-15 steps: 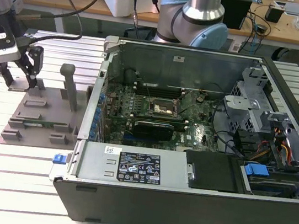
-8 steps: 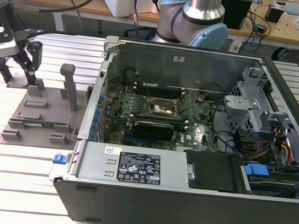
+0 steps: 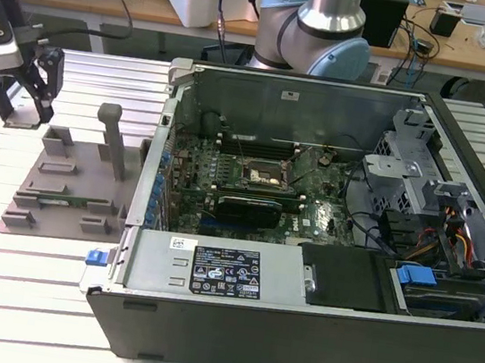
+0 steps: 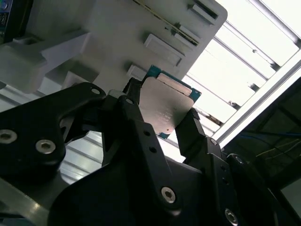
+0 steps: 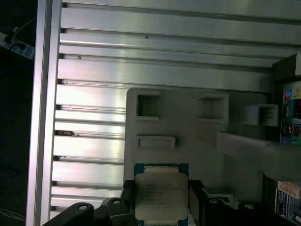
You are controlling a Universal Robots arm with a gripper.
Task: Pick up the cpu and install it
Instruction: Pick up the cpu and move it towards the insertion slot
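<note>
The cpu (image 4: 170, 100), a flat square chip with a silver-grey top and a green rim, sits between my gripper's black fingers (image 4: 190, 126) in both wrist views. My gripper (image 3: 25, 111) is at the exterior view's far left, over the far corner of the grey fixture tray (image 3: 59, 201), and is shut on the cpu (image 5: 160, 188). I cannot tell whether the chip still touches the tray. The motherboard socket (image 3: 266, 178) lies inside the open computer case (image 3: 297, 307), well off toward the exterior view's right.
The tray carries raised blocks and a tall grey post (image 3: 113, 136). The case walls stand high around the motherboard, with cables and a drive cage (image 3: 408, 160) at the exterior view's right. The slatted aluminium table (image 3: 28, 296) spreads around both.
</note>
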